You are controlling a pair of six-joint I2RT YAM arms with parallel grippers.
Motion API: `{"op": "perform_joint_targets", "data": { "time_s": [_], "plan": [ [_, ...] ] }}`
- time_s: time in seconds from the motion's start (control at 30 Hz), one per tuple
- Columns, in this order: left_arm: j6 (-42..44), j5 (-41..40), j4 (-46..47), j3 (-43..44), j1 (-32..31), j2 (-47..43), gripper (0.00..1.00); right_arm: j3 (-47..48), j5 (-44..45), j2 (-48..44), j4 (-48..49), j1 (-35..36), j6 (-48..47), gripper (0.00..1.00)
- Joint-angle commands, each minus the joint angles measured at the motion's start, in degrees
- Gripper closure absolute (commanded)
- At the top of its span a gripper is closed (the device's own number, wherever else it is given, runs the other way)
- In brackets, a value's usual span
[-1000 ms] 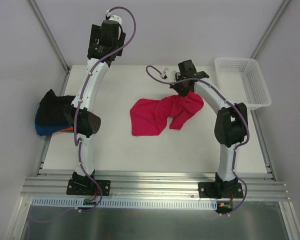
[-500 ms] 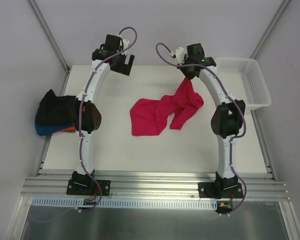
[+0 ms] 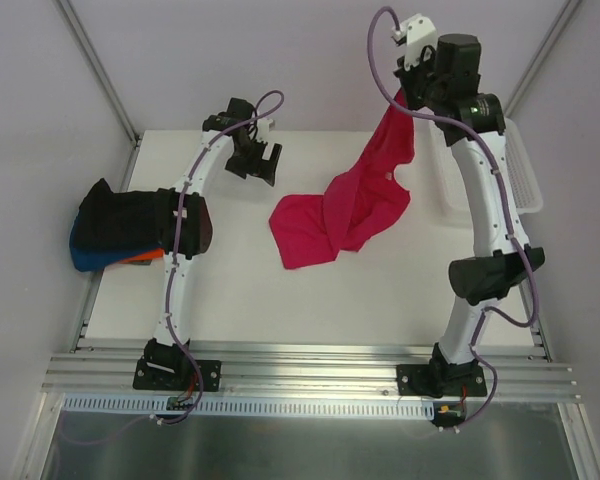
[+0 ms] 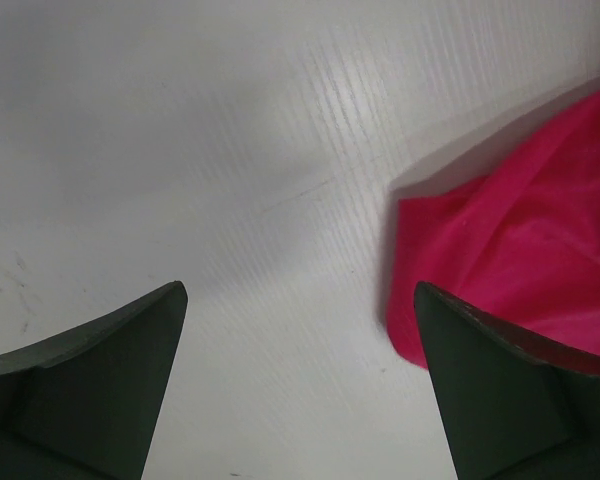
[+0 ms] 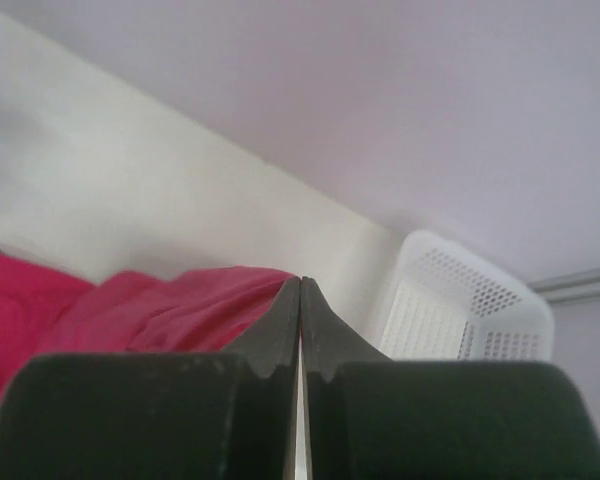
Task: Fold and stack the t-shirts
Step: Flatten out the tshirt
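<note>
Over the middle of the table (image 3: 380, 300) lies the lower part of the crimson-pink t-shirt (image 3: 325, 225), crumpled and unfolded. Its upper end is pulled up into a narrowing strip toward the table's far right edge. That end is pinched in the right gripper (image 5: 300, 283), raised high above the table. The right wrist view shows the two fingers (image 5: 265, 335) pressed together with no gap, pink cloth bunched just behind their tips. The top view shows only the cloth rising to the gripper, not the grip itself.

The left gripper (image 4: 298, 290) hovers above the far part of the table, left of its middle, and holds nothing. The left wrist view shows its jaws spread wide over bare table surface, with the pink shirt's edge just beside the right-hand finger. From above, that gap between gripper and cloth is harder to judge.

At the table's left edge sits a pile of other shirts: a black t-shirt (image 3: 115, 215) on top, a blue t-shirt (image 3: 80, 255) showing beneath it, and a sliver of an orange t-shirt (image 3: 140, 257). The left arm's (image 3: 185, 220) elbow covers the pile's right side in the top view.

At the table's far right corner stands a white mesh basket (image 3: 525, 175). The right arm (image 3: 485, 190) crosses in front of it there, while the right wrist view shows its perforated wall unobstructed.
</note>
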Motion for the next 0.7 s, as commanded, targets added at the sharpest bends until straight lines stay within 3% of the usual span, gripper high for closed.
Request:
{"op": "perform_joint_targets", "data": {
  "time_s": [0.0,0.4,0.57,0.67],
  "plan": [
    [-0.86,3.97,-1.63,-1.06,-0.91,-1.84,0.01,4.46,-1.97,-7.65,8.07,0.29,3.89,1.00],
    [-1.30,6.07,-1.90,-0.18,-2.67,-3.24,0.01,12.20,-2.32,-9.34,24.60,1.16,6.63,1.00],
    [-0.60,9.25,-2.51,-0.36,-2.68,-5.52,0.02,9.22,-2.85,-10.12,25.50,2.92,2.41,1.00],
    [0.63,10.03,-2.78,-0.71,-2.68,-8.85,0.08,3.68,-1.89,-11.71,24.98,3.27,1.35,1.00]
  ]
}}
